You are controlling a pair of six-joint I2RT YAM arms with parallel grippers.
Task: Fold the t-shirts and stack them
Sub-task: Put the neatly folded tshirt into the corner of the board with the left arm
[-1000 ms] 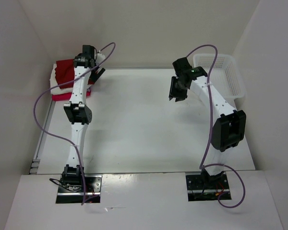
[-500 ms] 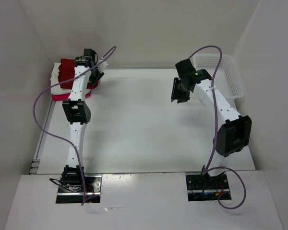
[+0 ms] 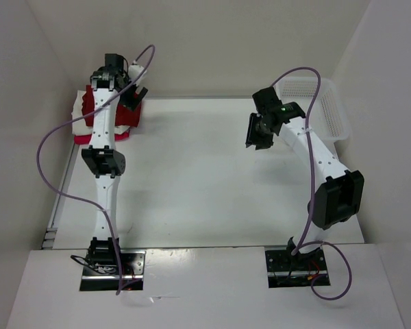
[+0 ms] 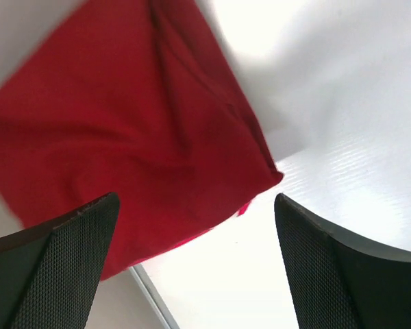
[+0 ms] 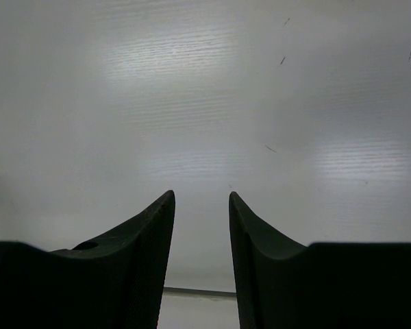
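At the far left corner of the table I see the t-shirts folded in a pile, dark red on top, left gripper wide open and empty above it, right gripper half open holding nothing, so I judge the job nearly done.

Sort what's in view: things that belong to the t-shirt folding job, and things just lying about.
Belongs to the job:
- dark red t-shirt, top of the far-left stack
- cream t-shirt, edge showing beneath it
- pink t-shirt, at the bottom

Just lying about:
- white lattice basket, far right
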